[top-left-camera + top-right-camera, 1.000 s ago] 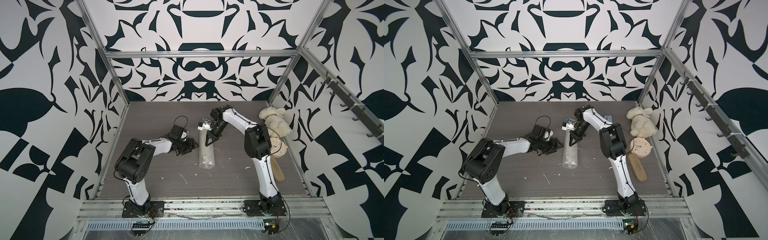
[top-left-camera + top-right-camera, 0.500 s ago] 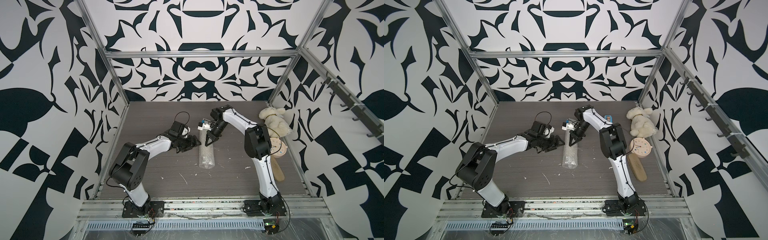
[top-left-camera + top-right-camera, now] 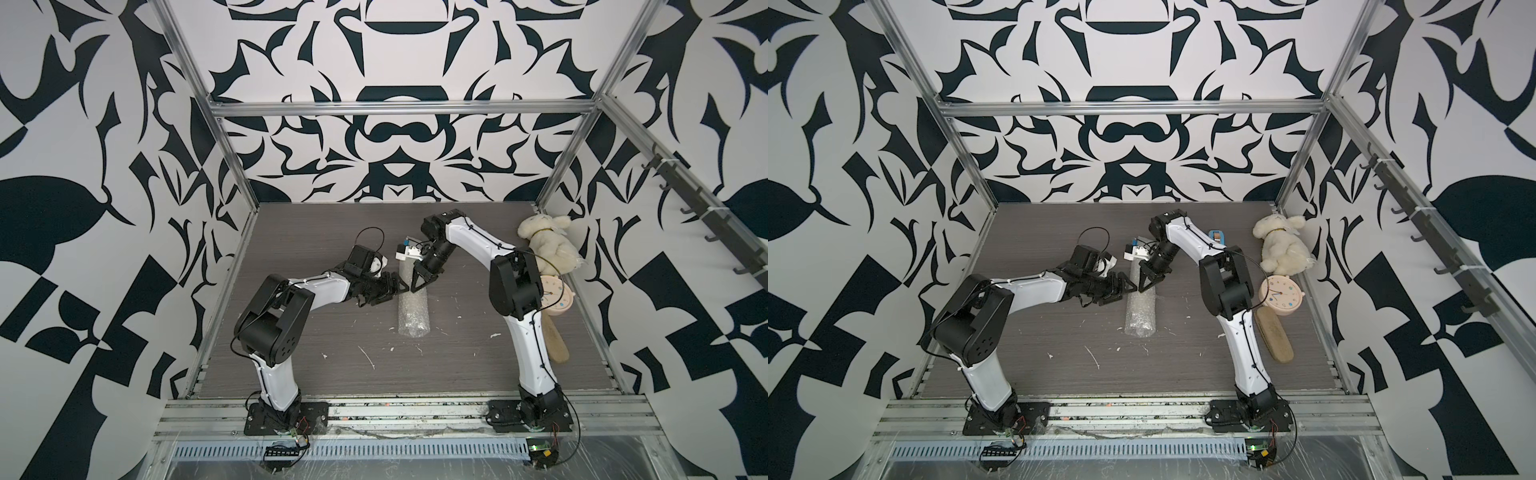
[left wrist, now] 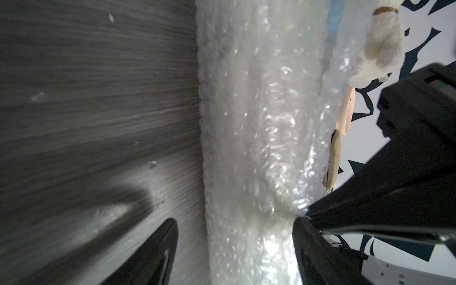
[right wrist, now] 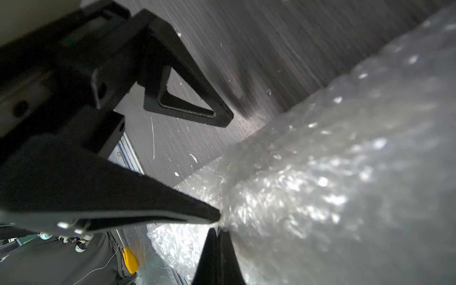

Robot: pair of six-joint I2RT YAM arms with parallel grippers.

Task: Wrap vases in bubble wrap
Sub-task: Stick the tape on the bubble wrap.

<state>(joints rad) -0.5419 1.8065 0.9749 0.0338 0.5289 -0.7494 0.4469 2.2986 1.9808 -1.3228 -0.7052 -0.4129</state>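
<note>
**Top views.** In both top views the clear plastic bubble wrap (image 3: 412, 309) (image 3: 1140, 311) lies rolled into a tube at the middle of the dark grey wood-grain tabletop (image 3: 332, 365) (image 3: 1059, 374). Its long axis runs up and down the frame. The black left tool (image 3: 399, 291) (image 3: 1129, 291) comes in from the left of the frame. The black right tool (image 3: 414, 288) (image 3: 1143, 288) comes in from the upper right. We see both meeting at the tube's upper half.

Along the right edge of the tabletop, well apart from the roll, we note three things:
- a cream plush bunny (image 3: 544, 245) (image 3: 1281, 245)
- below it, a round pink clock (image 3: 557, 297) (image 3: 1283, 293)
- below that, a tan oblong pad (image 3: 555, 345) (image 3: 1275, 334)

**Left wrist.**
- The bubble wrap (image 4: 259, 123) fills the centre of the frame from top to bottom, with the tabletop (image 4: 98, 98) at the left.
- We find the left tool (image 4: 234, 227) open, with its fingers (image 4: 158, 249) on either side of the roll.
- The finger at lower left stands apart from the wrap. The one at lower right is against it.
- At the right, the right tool (image 4: 311, 212) pinches a fold of wrap in its closed tips.
- The plush bunny (image 4: 380, 44), clock (image 4: 348, 111) and pad (image 4: 333, 160) show at upper right, beyond the roll.

**Right wrist.**
- The right tool (image 5: 218, 223) is closed at lower centre, with its tips clamped on a pucker of the bubble wrap (image 5: 333, 172).
- One triangular finger (image 5: 180, 114) of the left tool sits at upper left, just beside the roll and over the tabletop (image 5: 246, 49).
- We cannot make out the cream-white vase in any view, because the wrap is too cloudy.
</note>
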